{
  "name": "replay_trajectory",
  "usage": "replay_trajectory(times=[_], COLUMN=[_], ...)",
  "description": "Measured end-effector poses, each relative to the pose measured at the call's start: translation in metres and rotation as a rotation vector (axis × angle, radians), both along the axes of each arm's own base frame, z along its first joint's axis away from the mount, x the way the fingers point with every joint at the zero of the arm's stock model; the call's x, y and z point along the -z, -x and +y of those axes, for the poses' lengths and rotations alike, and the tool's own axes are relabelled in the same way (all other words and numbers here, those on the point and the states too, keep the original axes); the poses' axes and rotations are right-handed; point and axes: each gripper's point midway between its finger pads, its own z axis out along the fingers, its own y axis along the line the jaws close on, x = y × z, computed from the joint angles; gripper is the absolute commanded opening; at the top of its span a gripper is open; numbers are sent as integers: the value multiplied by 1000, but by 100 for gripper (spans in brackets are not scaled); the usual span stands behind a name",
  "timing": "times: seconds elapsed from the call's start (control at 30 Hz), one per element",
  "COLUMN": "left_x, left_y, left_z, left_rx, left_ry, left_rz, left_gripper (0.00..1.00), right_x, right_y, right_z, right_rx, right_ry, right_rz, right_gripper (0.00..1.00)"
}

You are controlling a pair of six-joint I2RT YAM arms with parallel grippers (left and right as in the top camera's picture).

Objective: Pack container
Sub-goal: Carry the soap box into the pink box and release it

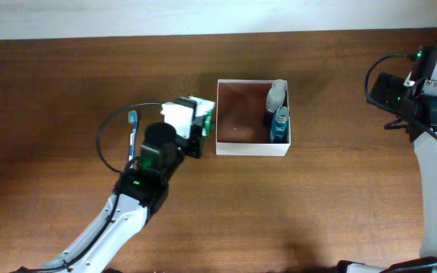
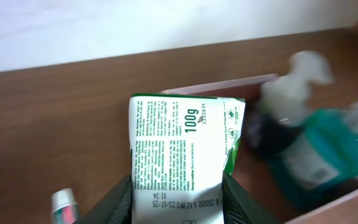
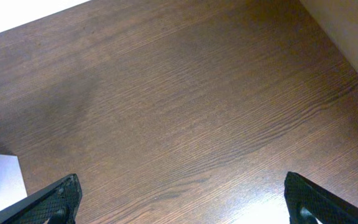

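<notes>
Two arms here: the container [image 1: 241, 114] sits mid-scene, open top up, square so no long axis, sides parallel to the dark wood desk [image 1: 67, 83] edges. Meanwhile the left end effector [image 1: 194, 127] clamps a green-and-white packet [image 2: 179, 149] just beside its left wall, and the right end effector [image 3: 185, 205] gapes wide at far right.

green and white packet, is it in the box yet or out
Out. The left gripper holds the packet beside the container, just outside its left wall.
</notes>
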Motion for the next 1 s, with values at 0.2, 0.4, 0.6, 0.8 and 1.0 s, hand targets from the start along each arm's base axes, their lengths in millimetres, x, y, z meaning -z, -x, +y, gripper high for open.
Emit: replay_trajectory(times=[0.2, 0.4, 0.6, 0.8, 1.0], left_x=[-25, -44, -42, -4, -9], left_y=[12, 22, 10, -10, -19], left_z=[-40, -64, -75, -89, -93], left_rx=[87, 146, 148, 147, 136], left_ry=[76, 126, 151, 109, 112], left_rz=[-79, -146, -186, -116, -127], left_gripper=[22, 23, 23, 23, 26], right_x=[0, 0, 0, 0, 0], right_y=[0, 0, 0, 0, 0], right_z=[0, 0, 0, 0, 0], right_rx=[0, 0, 0, 0, 0], right_ry=[0, 0, 0, 0, 0], right_rz=[0, 0, 1, 0, 0], right_gripper=[99, 99, 99, 99, 99])
